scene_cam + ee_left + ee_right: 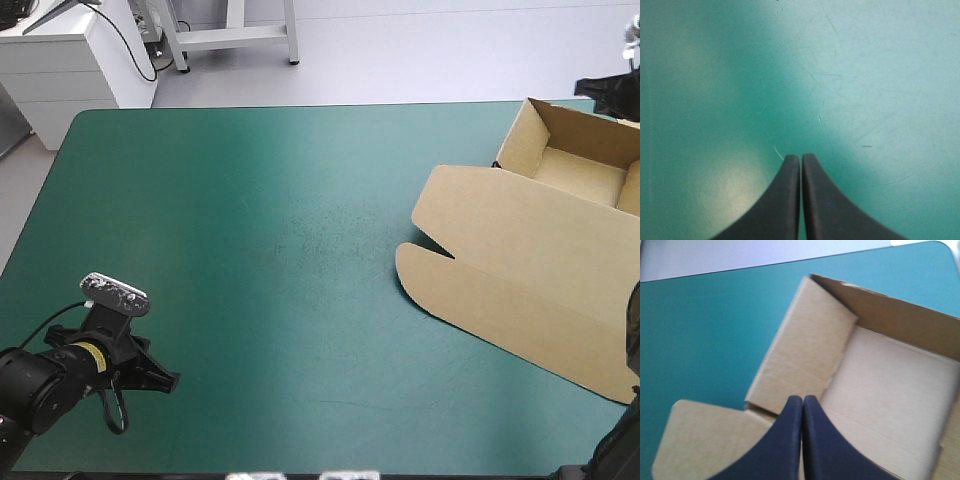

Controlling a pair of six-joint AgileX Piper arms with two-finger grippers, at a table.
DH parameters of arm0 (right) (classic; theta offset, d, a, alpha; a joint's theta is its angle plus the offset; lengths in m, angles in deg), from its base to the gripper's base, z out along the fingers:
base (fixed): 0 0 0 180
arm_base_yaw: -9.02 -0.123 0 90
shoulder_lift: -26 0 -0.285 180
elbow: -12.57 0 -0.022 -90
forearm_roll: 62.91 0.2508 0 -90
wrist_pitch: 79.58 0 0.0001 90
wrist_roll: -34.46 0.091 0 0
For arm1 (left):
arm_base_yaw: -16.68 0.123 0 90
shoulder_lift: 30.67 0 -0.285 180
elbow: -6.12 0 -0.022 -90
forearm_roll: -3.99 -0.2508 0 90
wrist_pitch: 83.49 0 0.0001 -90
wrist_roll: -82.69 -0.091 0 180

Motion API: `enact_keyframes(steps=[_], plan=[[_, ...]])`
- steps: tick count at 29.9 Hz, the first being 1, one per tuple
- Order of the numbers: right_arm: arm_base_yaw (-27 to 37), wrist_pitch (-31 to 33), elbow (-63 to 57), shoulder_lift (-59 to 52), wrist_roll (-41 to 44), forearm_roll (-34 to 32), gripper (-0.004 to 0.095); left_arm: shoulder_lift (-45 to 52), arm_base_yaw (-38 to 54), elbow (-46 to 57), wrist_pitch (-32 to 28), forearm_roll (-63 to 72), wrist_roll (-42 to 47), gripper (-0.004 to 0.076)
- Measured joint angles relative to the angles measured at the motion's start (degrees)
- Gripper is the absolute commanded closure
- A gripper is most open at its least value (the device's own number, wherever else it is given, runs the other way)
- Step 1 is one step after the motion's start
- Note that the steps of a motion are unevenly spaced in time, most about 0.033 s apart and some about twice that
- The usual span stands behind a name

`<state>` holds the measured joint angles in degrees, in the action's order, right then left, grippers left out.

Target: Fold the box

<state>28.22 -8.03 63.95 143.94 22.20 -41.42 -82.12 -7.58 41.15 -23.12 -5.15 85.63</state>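
Plainly, the box (530,260) lies at the right side of the bench (250,250), well away from the left arm (70,365). It is an open tray with its lid flat. The tray sits toward the far right corner with its brown walls raised, running out past the right edge of the high view. The lid spreads flat on the teal-green cover from the tray toward the near right. At the lid's end nearest the middle of the bench, two rounded flaps meet at a small notch. The left arm is low over the near left corner of the bench. The left jaws are pressed together into one pointed arch, with only bare, finely scratched cover (865,75) ahead of them. The right jaws are likewise together. In the right wrist view they are over the box (890,385), tips near the seam where the lid joins the tray, beside a folded-in side wall. The tray's pale floor shows ahead of them, with one raised wall beyond it.
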Motion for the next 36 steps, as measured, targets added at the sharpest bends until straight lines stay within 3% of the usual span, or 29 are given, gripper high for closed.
enact_keyframes(steps=[8,18,25,36], plan=[[-16.5,0.0,-9.8,-7.7,-6.1,0.1,0.0925,0.0,0.0,0.0,-0.8,2.1,0.0,0.0731],[-31.0,-2.8,-36.9,-25.8,-9.0,-1.8,0.0925,0.0,0.0,0.0,-2.9,5.5,0.0,0.0731],[-33.0,-14.8,-62.4,-44.9,-9.5,-1.8,0.0925,0.0,0.0,1.9,-3.0,6.4,-0.5,0.0731],[-33.0,-17.1,-85.7,-68.8,-12.9,-2.2,0.0927,0.0,0.0,6.0,-4.7,7.5,-2.9,0.0731]])
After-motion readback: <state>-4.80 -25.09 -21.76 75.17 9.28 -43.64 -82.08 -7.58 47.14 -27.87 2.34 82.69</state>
